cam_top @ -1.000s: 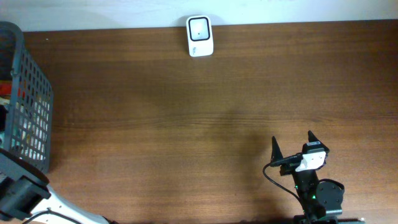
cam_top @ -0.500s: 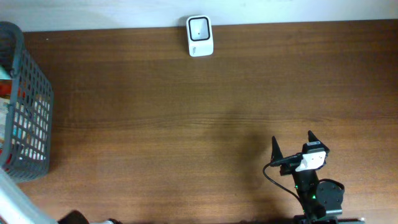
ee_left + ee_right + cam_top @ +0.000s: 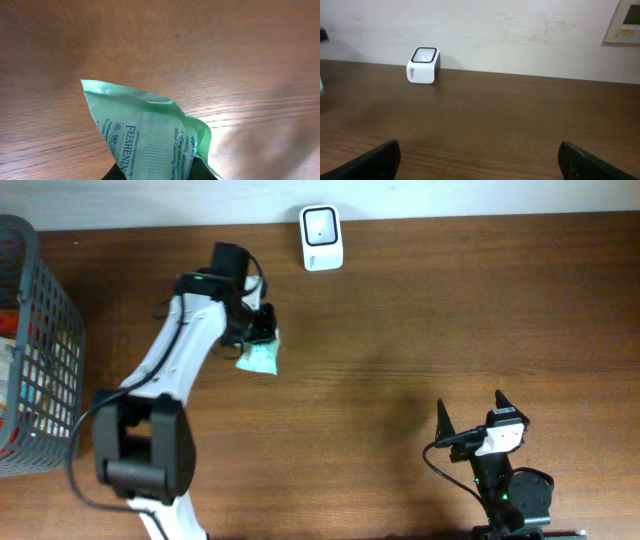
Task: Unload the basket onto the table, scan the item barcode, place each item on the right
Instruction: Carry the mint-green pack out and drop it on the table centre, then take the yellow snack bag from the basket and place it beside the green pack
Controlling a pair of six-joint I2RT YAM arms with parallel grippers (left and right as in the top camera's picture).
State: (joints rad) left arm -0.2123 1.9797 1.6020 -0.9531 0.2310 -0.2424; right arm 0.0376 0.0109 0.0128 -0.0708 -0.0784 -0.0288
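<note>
Close to the near edge, toward the right corner, the right pincer (image 3: pixel 470 402) sits idle with its fingers wide apart, unchanged from a second ago. Further in, the left arm has swung out from the basket (image 3: pixel 50 330) at the left edge, and the left pincer (image 3: pixel 258 330) is now clamped on a green packet (image 3: pixel 260 358) over the bench (image 3: pixel 400 320). The packet is near the white scanner (image 3: pixel 321 238) at the far edge, so the pick looks done; what comes next is letting the packet, whose barcode I cannot see, go onto the table.
</note>
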